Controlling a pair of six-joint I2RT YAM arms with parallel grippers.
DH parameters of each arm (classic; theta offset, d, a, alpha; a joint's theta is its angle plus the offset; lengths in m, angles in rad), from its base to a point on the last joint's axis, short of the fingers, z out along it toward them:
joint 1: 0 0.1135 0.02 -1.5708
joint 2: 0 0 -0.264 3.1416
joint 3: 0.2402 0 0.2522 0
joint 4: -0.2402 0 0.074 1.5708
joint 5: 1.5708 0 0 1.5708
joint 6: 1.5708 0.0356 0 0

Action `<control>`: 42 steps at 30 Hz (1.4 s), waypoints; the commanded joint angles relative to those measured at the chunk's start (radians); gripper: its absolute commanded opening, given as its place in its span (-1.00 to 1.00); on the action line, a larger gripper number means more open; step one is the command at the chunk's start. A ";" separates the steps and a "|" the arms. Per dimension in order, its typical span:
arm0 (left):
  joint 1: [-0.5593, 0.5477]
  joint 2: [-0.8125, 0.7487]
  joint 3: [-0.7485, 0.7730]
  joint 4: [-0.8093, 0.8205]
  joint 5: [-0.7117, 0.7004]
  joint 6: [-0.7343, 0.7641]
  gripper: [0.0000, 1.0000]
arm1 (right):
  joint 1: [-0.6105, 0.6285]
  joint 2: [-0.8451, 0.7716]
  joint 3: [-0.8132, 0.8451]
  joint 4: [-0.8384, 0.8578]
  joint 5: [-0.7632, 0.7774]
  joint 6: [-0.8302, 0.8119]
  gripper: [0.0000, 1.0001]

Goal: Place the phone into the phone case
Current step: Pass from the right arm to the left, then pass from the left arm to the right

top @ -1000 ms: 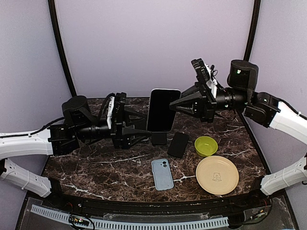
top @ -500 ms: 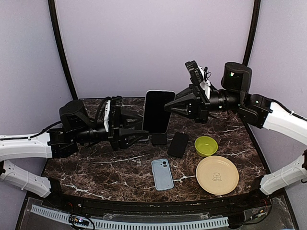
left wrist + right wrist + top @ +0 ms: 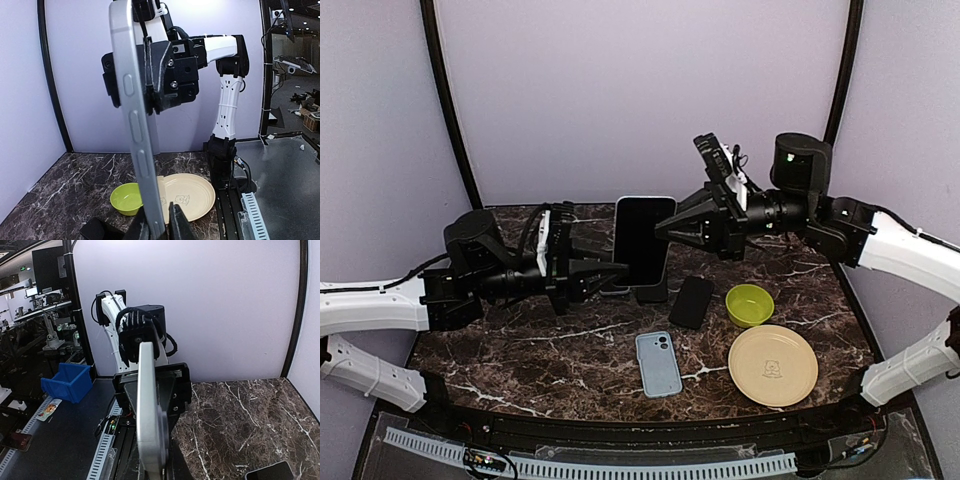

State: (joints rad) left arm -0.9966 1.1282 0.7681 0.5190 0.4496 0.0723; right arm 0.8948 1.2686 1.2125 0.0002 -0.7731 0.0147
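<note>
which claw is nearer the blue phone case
Left. The left claw grips the phone at its bottom edge, low behind the blue phone case; the right claw holds the phone higher up, farther away.

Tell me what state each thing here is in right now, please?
phone, upright in the air, gripped from both sides.
left gripper, shut on the phone's lower left edge.
right gripper, shut on the phone's right edge.
phone case, lying flat, no phone in it.
green bowl, upright, empty.
plate, flat, empty.

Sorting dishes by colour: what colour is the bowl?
The bowl is lime green, clearest in the top view.
</note>
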 commanded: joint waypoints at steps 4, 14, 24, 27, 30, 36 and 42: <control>0.001 -0.014 -0.003 0.017 -0.014 0.007 -1.00 | 0.006 0.017 0.044 0.073 -0.008 0.004 -1.00; 0.001 -0.025 -0.019 0.037 -0.249 0.014 -1.00 | 0.046 0.046 0.022 0.086 0.333 0.045 0.15; 0.001 -0.034 -0.043 0.070 -0.529 0.021 -1.00 | 0.260 0.056 -0.177 0.493 1.038 0.116 0.66; 0.001 -0.030 -0.039 0.062 -0.555 0.029 -1.00 | 0.299 0.108 -0.160 0.524 1.135 0.131 0.97; 0.001 -0.027 -0.039 0.060 -0.568 0.033 -1.00 | 0.317 0.167 -0.112 0.514 1.218 0.157 0.97; 0.001 -0.031 -0.042 0.062 -0.578 0.040 -1.00 | 0.319 0.276 0.003 0.463 1.212 0.223 0.97; 0.001 -0.039 -0.047 0.067 -0.572 0.044 -1.00 | 0.311 0.309 0.046 0.438 1.231 0.221 0.97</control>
State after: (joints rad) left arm -0.9928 1.1282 0.7284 0.5007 -0.1143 0.0990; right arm 1.2083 1.5696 1.2087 0.4179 0.4202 0.2184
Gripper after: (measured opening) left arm 0.078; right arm 0.986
